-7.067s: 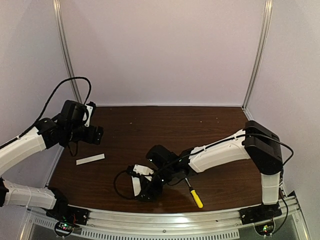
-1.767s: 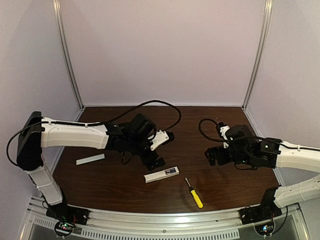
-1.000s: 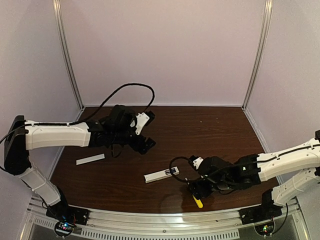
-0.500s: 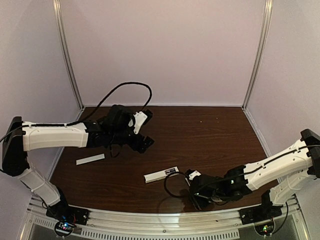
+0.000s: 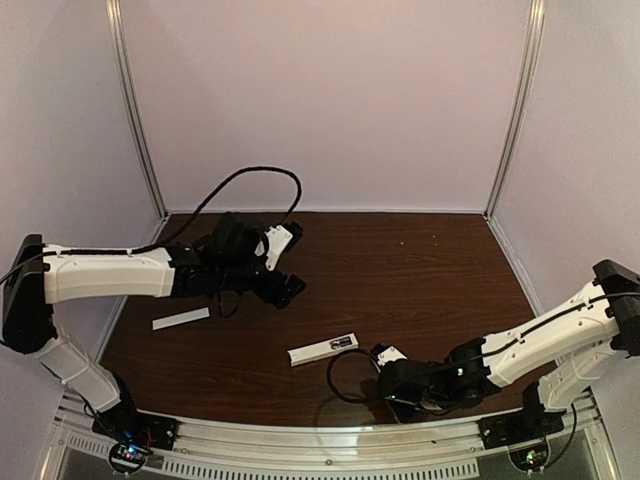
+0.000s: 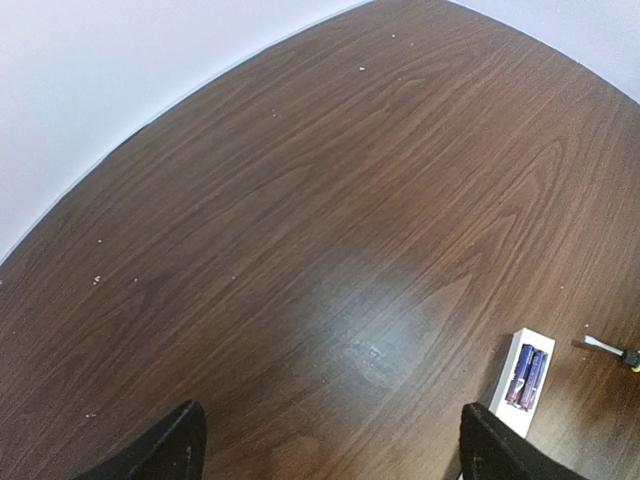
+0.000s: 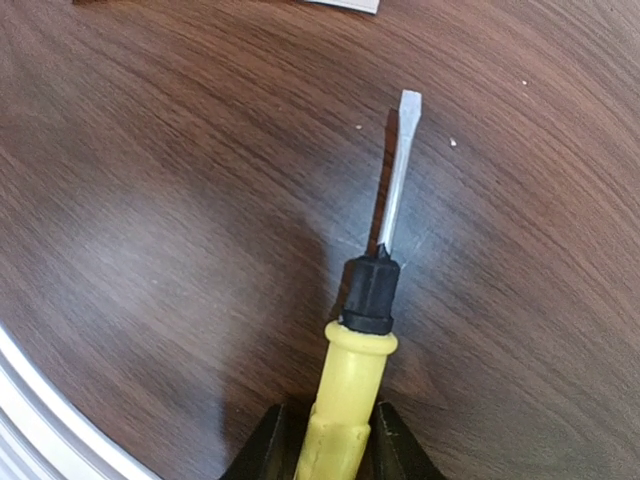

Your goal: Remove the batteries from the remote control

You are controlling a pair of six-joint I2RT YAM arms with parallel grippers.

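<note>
Just clamped right gripper (image 7: 330, 445) on screwdriver (image 7: 347, 395) handle; keeping left gripper (image 6: 330, 450) wide apart. Can now pry batteries (image 6: 526, 375) from remote control (image 6: 512, 418).

Two batteries (image 6: 527, 375); one remote (image 5: 310, 353), cover (image 5: 181, 319), screwdriver (image 7: 350, 385)

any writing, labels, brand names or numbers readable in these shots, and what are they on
None can be read in any view.
batteries: purple wrap, any print too small to make out.
remote control: plain white on the side that shows, no legible marking.
yellow-handled screwdriver: no brand or size mark visible on handle or shaft.
white cover strip: blank as far as can be seen.
</note>
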